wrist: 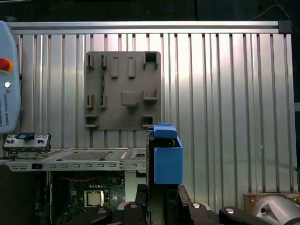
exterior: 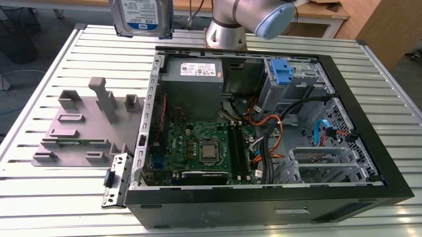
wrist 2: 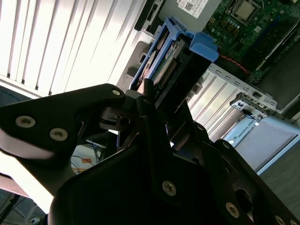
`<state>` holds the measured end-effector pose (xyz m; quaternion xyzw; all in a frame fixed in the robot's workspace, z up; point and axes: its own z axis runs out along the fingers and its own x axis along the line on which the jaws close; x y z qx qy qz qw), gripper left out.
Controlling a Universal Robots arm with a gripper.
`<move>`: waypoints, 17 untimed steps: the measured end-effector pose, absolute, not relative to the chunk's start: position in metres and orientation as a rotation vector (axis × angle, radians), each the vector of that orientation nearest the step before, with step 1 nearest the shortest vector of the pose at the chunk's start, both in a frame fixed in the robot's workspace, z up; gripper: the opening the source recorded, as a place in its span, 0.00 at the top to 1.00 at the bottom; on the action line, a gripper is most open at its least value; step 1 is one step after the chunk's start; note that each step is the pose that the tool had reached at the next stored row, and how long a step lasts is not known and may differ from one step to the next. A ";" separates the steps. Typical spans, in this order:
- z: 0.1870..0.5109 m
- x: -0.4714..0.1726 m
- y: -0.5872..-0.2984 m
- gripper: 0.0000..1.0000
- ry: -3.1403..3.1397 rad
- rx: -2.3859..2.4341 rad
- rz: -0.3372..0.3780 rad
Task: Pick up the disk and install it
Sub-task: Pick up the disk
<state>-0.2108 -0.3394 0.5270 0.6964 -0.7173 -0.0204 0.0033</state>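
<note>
The disk (exterior: 142, 17), silver with a white-and-blue label and a blue frame, hangs high over the far edge of the table, at the exterior view's left of the arm's base. In both wrist views my gripper (wrist 2: 154, 96) (wrist: 161, 199) is shut on it, black fingers (wrist 2: 140, 117) pressing its two flat sides. The disk (wrist 2: 161, 61) is seen face-on in the exterior view, with its label towards the camera. The open computer case (exterior: 264, 210) lies below, nearer the front, and the disk is well above and outside it.
Inside the case are a grey power-supply box (exterior: 192, 74), a motherboard (exterior: 197, 148), loose cables (exterior: 270, 126) and a drive cage with a tall blue clip (exterior: 283, 71). A grey fixture plate (exterior: 86, 123) (wrist: 123, 91) lies beside the case. A pendant (wrist: 7, 84) rests at the table edge.
</note>
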 end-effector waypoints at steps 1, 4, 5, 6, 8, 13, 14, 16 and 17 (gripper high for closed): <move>0.527 -0.208 -0.339 0.65 -2.249 2.183 -0.064; 0.527 -0.199 -0.339 0.65 -2.249 2.183 -0.064; 0.527 -0.195 -0.339 0.65 -2.249 2.183 -0.064; 0.527 -0.192 -0.339 0.65 -2.249 2.183 -0.064; 0.527 -0.186 -0.339 0.65 -2.249 2.183 -0.064; 0.527 -0.171 -0.339 0.65 -2.249 2.183 -0.064; 0.527 -0.168 -0.339 0.65 -2.249 2.183 -0.064; 0.527 -0.162 -0.339 0.65 -2.249 2.183 -0.064; 0.527 -0.159 -0.339 0.65 -2.249 2.183 -0.064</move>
